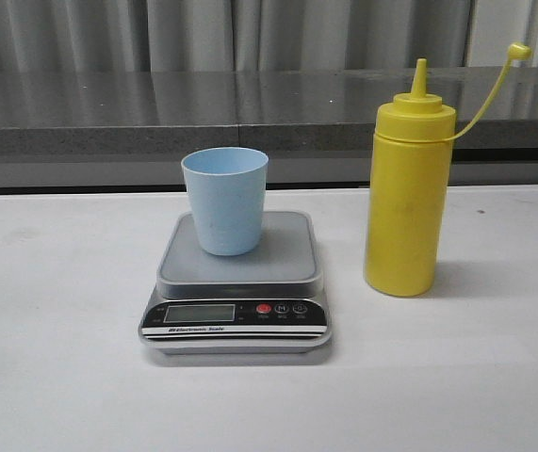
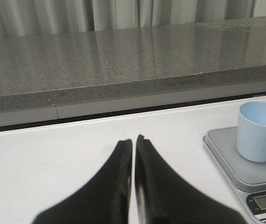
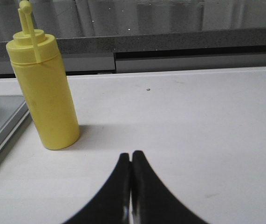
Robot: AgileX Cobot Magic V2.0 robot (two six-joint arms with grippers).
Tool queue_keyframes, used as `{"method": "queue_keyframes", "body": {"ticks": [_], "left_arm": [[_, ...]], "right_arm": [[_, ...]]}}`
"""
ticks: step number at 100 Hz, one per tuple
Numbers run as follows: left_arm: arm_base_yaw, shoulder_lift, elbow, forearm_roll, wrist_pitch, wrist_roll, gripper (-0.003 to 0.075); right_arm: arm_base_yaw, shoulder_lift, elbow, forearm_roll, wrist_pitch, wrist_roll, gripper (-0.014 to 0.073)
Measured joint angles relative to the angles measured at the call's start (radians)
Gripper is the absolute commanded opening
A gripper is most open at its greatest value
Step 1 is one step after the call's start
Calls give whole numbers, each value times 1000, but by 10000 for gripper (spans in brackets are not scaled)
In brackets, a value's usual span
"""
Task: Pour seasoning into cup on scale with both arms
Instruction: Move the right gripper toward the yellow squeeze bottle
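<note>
On the white table (image 1: 52,311) we see the scale (image 1: 237,292) near the middle of the front view, its grey platform carrying the pale blue cup (image 1: 225,200), which stands upright toward the platform's 11 o'clock part. The display and the red button (image 1: 264,308) face us at the scale's 6 o'clock edge. The seasoning bottle (image 1: 408,188) stands upright on the table at 3 o'clock from the scale, just beside it but not touching; its cap (image 1: 519,53) hangs off on the thin tether, away from the nozzle, toward 1 o'clock.

Neither arm shows in the front view. In the left wrist view, our left gripper (image 2: 133,142) has its fingers pressed nearly together with nothing between them, above bare table, apart from the scale and cup. In the right wrist view, our right gripper (image 3: 131,156) is likewise closed on nothing, apart from the bottle. A grey stone ledge (image 1: 155,113) runs behind the table at 12 o'clock.
</note>
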Motion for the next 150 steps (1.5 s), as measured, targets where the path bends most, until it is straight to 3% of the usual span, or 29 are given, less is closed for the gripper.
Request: {"method": "queue_keyframes", "body": {"ticks": [32,55,71,108,123,150], "left_arm": [[0,0,0,0,-2,0,-20],[0,0,0,0,-2,0,-20],[0,0,0,0,-2,0,-20],[0,0,0,0,-2,0,-20],[0,0,0,0,-2,0,-20],[0,0,0,0,-2,0,-20]], "right_arm": [[0,0,0,0,-6,0,-68],[0,0,-7,0,-167,0,-68],[0,19,-144,33,-69,0,-68],[0,496,-608,43,204,0,-68],[0,685,-704,64,203,0,-68],[2,922,-715,101,103,0,-68]]}}
